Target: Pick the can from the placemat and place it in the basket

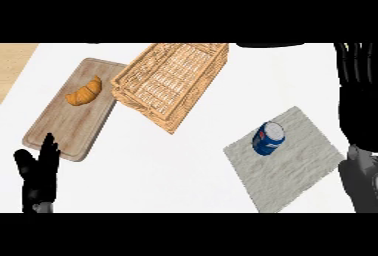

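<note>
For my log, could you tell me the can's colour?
Blue with a silver top, head view.

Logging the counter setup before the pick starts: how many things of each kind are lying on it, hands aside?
Can: 1
Placemat: 1
Basket: 1
Cutting board: 1
Croissant: 1
Dark object, partly cut off at the far edge: 1
Total: at least 6

You have a wooden cutting board [63, 120] lying toward the left edge of the white counter [177, 170], turned at a slant so its long sides run from the far right down to the near left. On its far half sits a golden croissant [84, 92], curved, well inside the board's rim. At the far left corner of the counter you can see a strip of pale wood surface [13, 62].
</note>
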You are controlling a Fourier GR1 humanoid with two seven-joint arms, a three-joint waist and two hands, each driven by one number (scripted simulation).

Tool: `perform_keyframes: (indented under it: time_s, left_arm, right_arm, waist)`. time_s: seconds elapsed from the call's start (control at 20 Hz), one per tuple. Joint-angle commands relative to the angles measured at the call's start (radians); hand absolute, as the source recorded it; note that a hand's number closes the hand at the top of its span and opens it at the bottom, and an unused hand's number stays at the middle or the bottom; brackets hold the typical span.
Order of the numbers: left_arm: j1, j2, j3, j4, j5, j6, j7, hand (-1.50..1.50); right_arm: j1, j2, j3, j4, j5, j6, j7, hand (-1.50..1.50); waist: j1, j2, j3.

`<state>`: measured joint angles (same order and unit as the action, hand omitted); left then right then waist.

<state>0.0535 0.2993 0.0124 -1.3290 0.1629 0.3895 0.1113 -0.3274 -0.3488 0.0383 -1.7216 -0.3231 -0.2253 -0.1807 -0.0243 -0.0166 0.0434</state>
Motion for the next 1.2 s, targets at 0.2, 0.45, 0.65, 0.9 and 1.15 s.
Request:
perform_keyframes:
  time_s: [0.2,0.45,0.65,0.9,1.15]
  left_arm:
    - [-0.194,0.067,-0.163,-0.177,-0.066,-0.210,-0.126,0.00]
    - [-0.229,0.090,-0.210,-0.197,-0.038,-0.346,-0.180,0.00]
    - [-0.237,0.103,-0.185,-0.204,-0.029,-0.369,-0.144,0.00]
    - [-0.239,0.095,-0.189,-0.221,-0.026,-0.370,-0.129,0.00]
    - [-0.208,0.121,-0.170,-0.223,-0.015,-0.392,-0.134,0.00]
  right_arm:
    - [0.021,-0.122,0.054,0.193,-0.093,0.286,0.095,1.50]
    - [0.079,-0.039,0.277,0.166,0.001,0.480,-0.136,-1.50]
    - [0.133,0.033,0.366,0.092,0.305,0.169,-0.078,-1.50]
    - [0.054,-0.087,0.330,0.035,0.507,0.044,0.173,-1.50]
    - [-0.076,-0.308,0.232,-0.059,0.598,0.148,0.455,-1.50]
  waist:
    - [0.021,0.032,-0.040]
    - [0.034,0.025,-0.042]
    - [0.018,0.014,-0.044]
    - [0.011,0.007,-0.046]
    - [0.009,0.001,-0.049]
